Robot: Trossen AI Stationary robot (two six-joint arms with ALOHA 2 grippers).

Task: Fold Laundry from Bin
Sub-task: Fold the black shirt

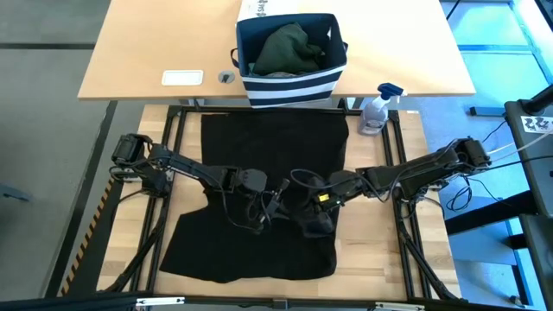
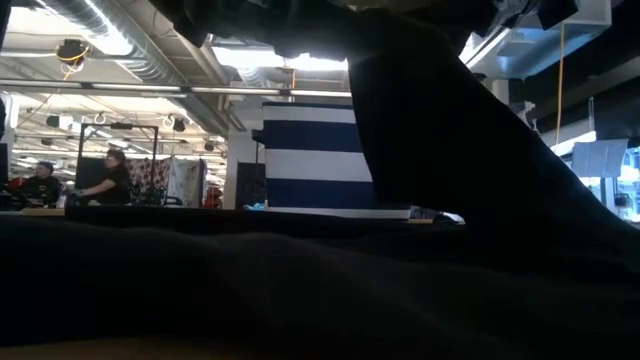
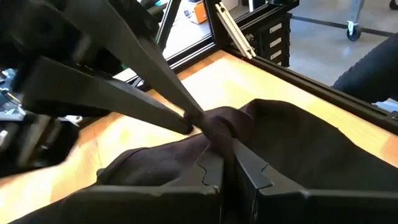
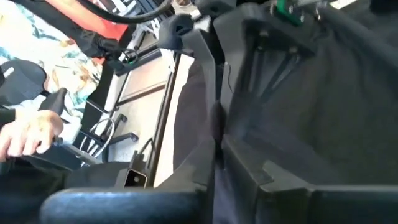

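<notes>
A black garment (image 1: 268,147) of the laundry (image 1: 297,179) lies spread on the table, its near part rumpled. Above its near middle my left gripper (image 1: 278,190) and my right gripper meet tip to tip, the left shut on one raised bunch of the cloth (image 3: 227,124), the right opening to let it go. In the low view the lifted cloth (image 2: 450,150) slopes down from above. The bin (image 1: 292,82), navy with white stripes, stands on the far desk with a dark green garment (image 1: 288,47) inside. My left gripper pinches a bunched fold of the black garment (image 3: 231,134) between its two fingers. The fingers come from the table's left, slanting down. The bunch is raised off the table and the cloth falls away from it to the tabletop. My right gripper is starting to let go of the same bunch (image 3: 204,120) between its two fingers. They come from the table's right, slanting down, opposite my left fingers. In the right wrist view the cloth (image 4: 215,121) runs between the fingers and drapes past them.
A spray bottle (image 1: 377,108) stands at the table's far right corner. A white pad (image 1: 181,78) lies on the far desk. Black frame rails (image 1: 393,147) border the table. A person's hand (image 4: 31,134) shows beyond the table, and people sit in the room behind (image 2: 110,175).
</notes>
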